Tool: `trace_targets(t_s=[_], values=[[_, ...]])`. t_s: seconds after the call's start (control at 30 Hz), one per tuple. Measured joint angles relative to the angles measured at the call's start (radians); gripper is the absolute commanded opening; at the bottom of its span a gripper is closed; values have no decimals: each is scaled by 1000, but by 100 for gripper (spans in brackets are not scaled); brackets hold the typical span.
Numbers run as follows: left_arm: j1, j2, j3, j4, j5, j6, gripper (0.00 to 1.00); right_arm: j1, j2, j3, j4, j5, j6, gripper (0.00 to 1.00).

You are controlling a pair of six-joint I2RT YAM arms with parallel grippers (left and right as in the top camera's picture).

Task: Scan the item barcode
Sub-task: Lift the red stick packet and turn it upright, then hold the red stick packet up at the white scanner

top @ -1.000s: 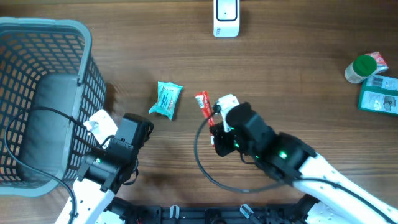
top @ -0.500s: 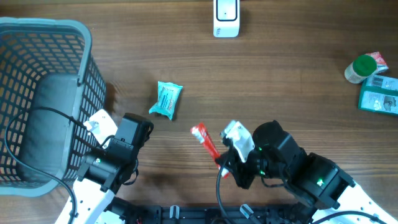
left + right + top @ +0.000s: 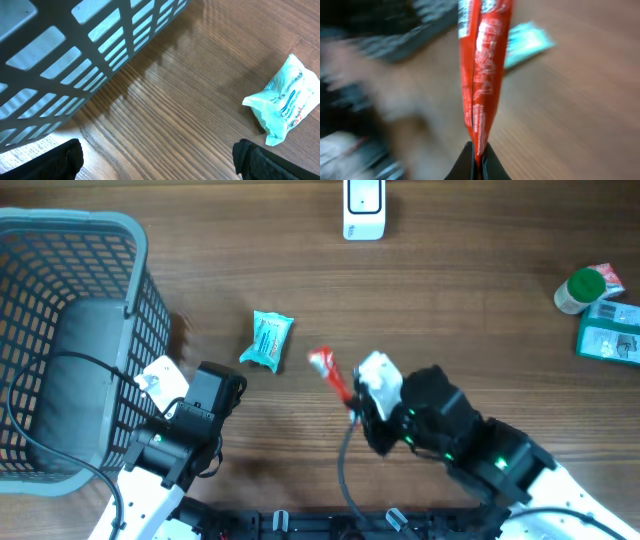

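Red packet (image 3: 330,373) points diagonally toward teal packet (image 3: 268,340).

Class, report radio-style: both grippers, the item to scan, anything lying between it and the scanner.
Left gripper open, empty. Right gripper shut on red packet. Nothing between it and white scanner; teal packet off to one side.

1. Left arm (image 3: 200,415) up first: boxy black housing in front, smooth white link behind it.
2. A small white block (image 3: 160,377) sits on its wrist, and a thin left cable (image 3: 100,364), black, loops away from it.
3. Left gripper (image 3: 160,160): matte black, with rounded tips on the jaws.
4. Right arm (image 3: 430,420): chunky black joints, a white shell further back, and small green lights (image 3: 497,464) glowing.
5. White mount (image 3: 378,372) at its wrist, with the black right cable (image 3: 339,470) curling beneath.
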State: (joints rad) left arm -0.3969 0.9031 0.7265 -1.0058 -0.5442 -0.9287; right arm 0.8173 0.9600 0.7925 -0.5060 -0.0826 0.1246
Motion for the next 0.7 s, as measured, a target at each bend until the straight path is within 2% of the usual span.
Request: trace_targets(t_s=[0.23, 0.37, 0.53, 0.7], values=[[0, 0, 0, 0, 0, 0, 100, 0, 325, -1, 293, 526, -14, 4], [0, 0, 0, 0, 0, 0, 100, -51, 526, -2, 610, 755, -121, 4], [0, 0, 0, 0, 0, 0, 100, -251, 682, -7, 918, 835, -300, 5], [0, 0, 0, 0, 0, 0, 100, -401, 708, -7, 1061, 636, -526, 5]])
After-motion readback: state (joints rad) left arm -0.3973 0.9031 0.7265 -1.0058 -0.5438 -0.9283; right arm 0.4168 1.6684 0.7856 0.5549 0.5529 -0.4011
